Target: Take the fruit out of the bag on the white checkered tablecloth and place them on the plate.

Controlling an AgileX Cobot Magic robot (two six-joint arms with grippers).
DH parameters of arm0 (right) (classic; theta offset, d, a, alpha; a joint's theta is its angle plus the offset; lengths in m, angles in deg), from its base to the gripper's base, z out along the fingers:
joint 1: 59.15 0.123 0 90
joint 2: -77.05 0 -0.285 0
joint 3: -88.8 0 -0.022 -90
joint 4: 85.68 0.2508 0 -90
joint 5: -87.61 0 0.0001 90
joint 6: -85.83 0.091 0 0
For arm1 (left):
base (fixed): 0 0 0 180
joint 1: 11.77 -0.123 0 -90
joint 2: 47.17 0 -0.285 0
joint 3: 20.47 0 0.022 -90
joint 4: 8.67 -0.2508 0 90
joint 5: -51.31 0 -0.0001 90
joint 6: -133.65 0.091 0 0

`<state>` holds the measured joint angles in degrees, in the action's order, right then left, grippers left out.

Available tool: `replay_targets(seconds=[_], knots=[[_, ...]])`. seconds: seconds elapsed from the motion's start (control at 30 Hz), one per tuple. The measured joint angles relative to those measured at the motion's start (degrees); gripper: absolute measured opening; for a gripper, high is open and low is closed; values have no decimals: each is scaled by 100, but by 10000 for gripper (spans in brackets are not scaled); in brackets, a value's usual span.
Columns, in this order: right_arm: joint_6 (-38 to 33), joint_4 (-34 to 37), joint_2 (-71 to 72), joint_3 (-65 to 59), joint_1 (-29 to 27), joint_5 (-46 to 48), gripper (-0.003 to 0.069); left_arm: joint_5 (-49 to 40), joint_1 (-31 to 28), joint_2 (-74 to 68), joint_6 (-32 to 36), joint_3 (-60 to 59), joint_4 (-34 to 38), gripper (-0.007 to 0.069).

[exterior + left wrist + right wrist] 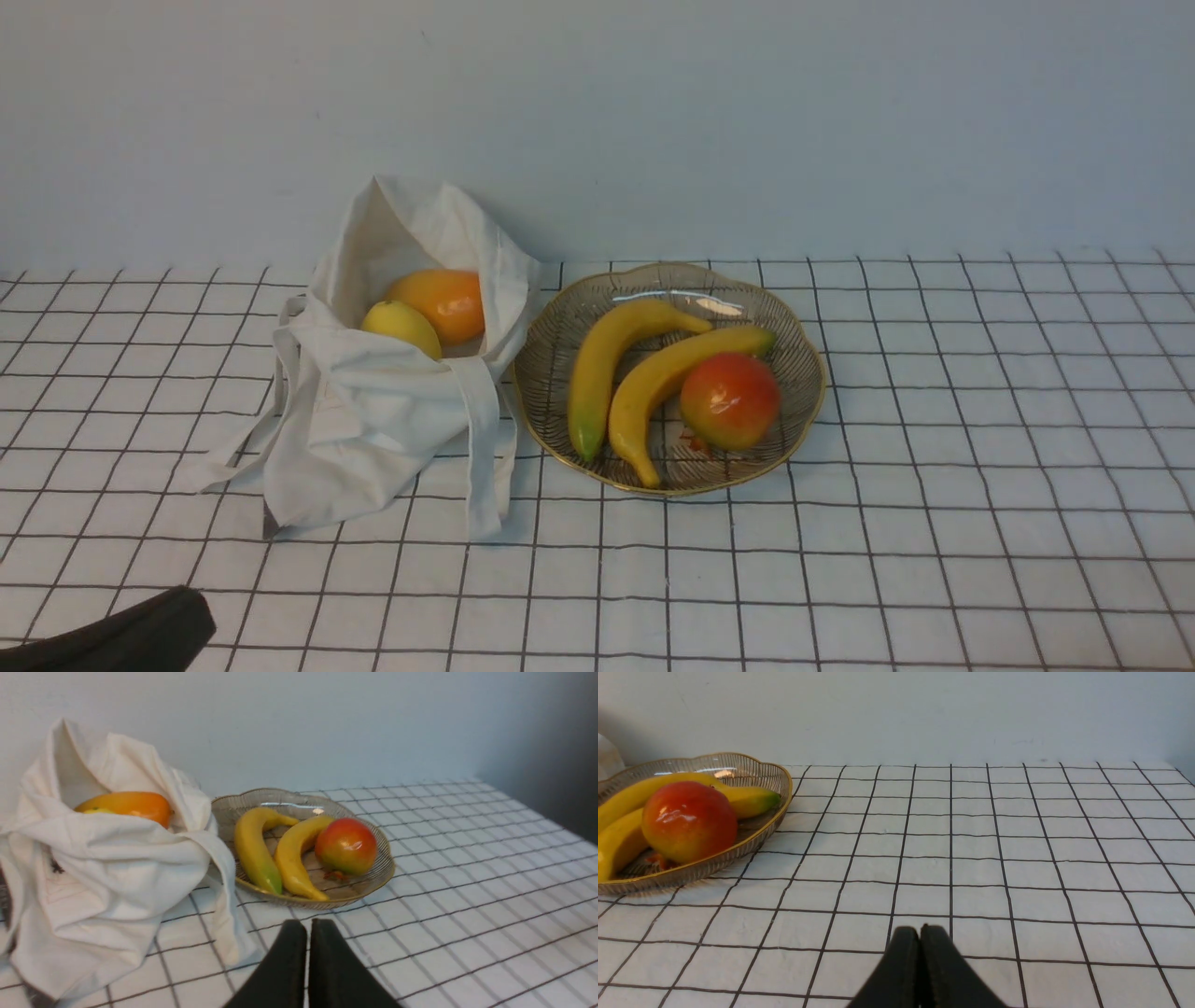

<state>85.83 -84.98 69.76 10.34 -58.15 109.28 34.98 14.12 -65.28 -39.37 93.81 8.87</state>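
The off-white bag [373, 429] lies open on the white checkered tablecloth [934, 467], left of the plate [672, 276]. Inside its mouth sit the glossy orange fruit [443, 301] and the yellow lemon [401, 327]. Two bananas [602, 364] [663, 378] lie on the plate beside a round red-and-yellow fruit [730, 399]. My left gripper [308, 926] is shut and empty, well above the cloth in front of the bag and plate; it shows at the front view's lower left corner [187, 611]. My right gripper [920, 931] is shut and empty, to the right of the plate [775, 777].
A plain pale wall stands right behind the bag and plate. One bag strap [485, 448] hangs down the bag's front onto the cloth close to the plate's rim. Checkered cloth stretches to the right of the plate.
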Motion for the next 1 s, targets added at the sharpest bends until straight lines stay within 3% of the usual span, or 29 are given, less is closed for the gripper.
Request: replay_targets(seconds=[0.13, 0.23, 0.37, 0.53, 1.0], knots=[[0, 0, 0, 0, 0, 0, -16, -78, -222, 136, -316, -387, -883, -8], [0, 0, 0, 0, 0, 0, -16, -155, -939, 458, -769, -804, -1574, -8], [0, 0, 0, 0, 0, 0, -16, -169, -1762, 865, -933, -1188, -1754, -8], [0, 0, 0, 0, 0, 0, -16, -217, -2251, 1088, -938, -1310, -1785, -8], [0, 0, 0, 0, 0, 0, -16, -515, -2435, 1090, -994, -1315, -1914, -8]])
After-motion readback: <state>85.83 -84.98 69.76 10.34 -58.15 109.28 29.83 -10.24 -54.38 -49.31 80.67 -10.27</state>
